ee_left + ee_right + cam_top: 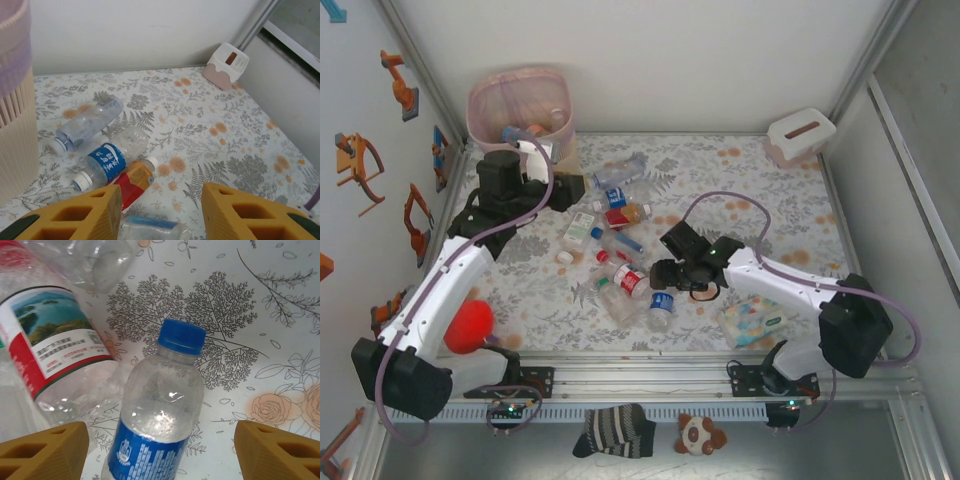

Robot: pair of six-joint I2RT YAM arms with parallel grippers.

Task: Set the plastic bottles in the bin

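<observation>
Early stage: a few bottles sit in the bin (pixel 485 120), most plastic bottles (pixel 620 250) lie mid-table. Left gripper (pixel 161 200) near the bin, fingers apart, empty. Right gripper (pixel 161 440) apart, straddling a blue-capped bottle (pixel 160 405).

White walls (pixel 650 60) stand ahead of and beside the left gripper (pixel 161 192). Under it lies a tablecloth (pixel 210 115) with grey ferns and orange flowers. Orange stickers (pixel 358 160) decorate the wall on its left.

Bright, even light casts soft shadows, with glints on the blue-capped bottle (pixel 159 410).
</observation>
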